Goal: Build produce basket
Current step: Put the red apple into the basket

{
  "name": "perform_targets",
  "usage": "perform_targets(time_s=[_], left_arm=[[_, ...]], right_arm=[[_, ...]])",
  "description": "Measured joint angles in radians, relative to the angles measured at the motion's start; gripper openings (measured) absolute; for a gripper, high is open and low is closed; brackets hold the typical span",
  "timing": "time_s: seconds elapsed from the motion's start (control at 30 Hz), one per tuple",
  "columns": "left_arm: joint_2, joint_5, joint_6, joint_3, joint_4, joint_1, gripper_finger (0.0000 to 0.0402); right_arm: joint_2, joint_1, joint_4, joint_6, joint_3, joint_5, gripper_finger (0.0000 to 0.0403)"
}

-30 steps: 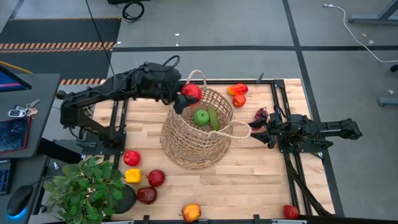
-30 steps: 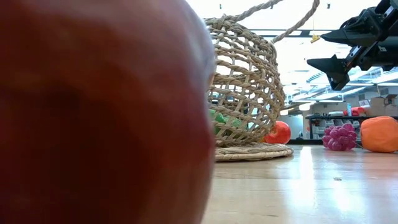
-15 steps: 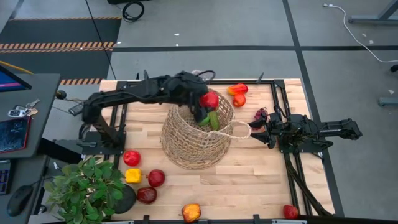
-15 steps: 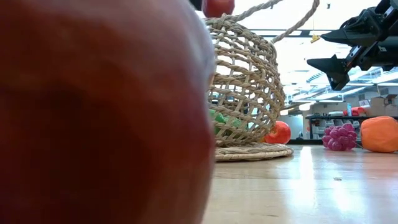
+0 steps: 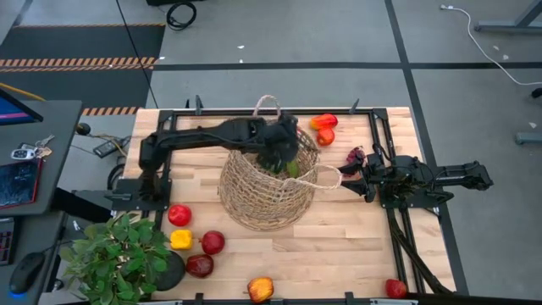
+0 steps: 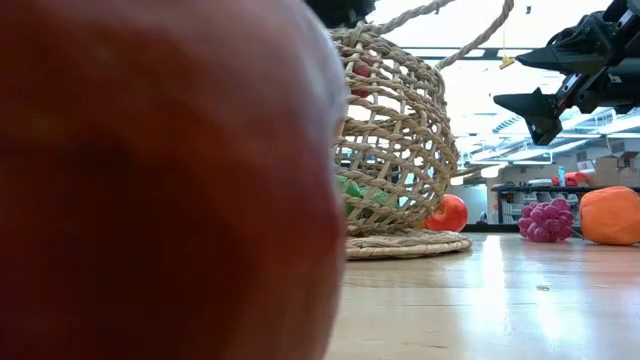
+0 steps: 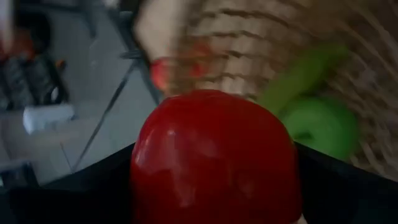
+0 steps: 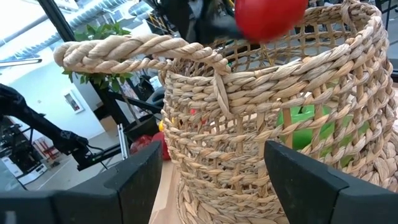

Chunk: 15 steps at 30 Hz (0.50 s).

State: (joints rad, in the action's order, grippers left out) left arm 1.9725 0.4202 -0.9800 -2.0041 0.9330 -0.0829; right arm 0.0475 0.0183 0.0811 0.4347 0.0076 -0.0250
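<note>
The tan wicker basket [image 5: 264,188] stands on its flat base mid-table. A green apple [image 7: 320,121] and a long green vegetable [image 7: 301,74] lie inside. My left gripper [image 5: 281,152] hangs over the basket's mouth, shut on a red fruit [image 7: 211,143], which also shows at rim height in the right wrist view [image 8: 270,15]. In the high view the gripper hides the fruit. My right gripper [image 5: 354,180] waits open at the basket's right side, level with the handle loop [image 8: 137,46]. More produce lies on the table around the basket. My left gripper pinches the red fruit between its two fingers, one on each side [image 7: 144,171]. The fingers slant down from the table's left into the basket's mouth. The fruit is lifted clear, above the green apple, about level with the rim.
Loose produce: red [image 5: 179,214], yellow [image 5: 181,239] and dark red [image 5: 212,242] near left, orange-red ones [image 5: 323,122] at the far edge, grapes [image 5: 356,156], one at the near edge [image 5: 261,289]. A potted plant [image 5: 114,258] fills the near left corner. A red fruit [image 6: 160,180] blocks half the low view.
My left gripper has carried the red fruit from the basket's far left rim toward the table's right and downward, into the basket's mouth, rolling its wrist on the way. The fruit, earlier plain from above, now sits hidden under the gripper.
</note>
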Motion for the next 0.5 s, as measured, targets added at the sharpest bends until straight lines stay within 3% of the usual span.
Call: perform_targets(time_s=[0.37, 0.5], left_arm=[[0.064, 0.037, -0.215, 0.001, 0.064, 0.049, 0.0353], [0.083, 0.033, -0.193, 0.001, 0.085, 0.049, 0.0353]], right_arm=[[0.000, 0.000, 0.013, 0.000, 0.000, 0.000, 0.0284], [0.002, 0.000, 0.024, 0.000, 0.000, 0.000, 0.0284]])
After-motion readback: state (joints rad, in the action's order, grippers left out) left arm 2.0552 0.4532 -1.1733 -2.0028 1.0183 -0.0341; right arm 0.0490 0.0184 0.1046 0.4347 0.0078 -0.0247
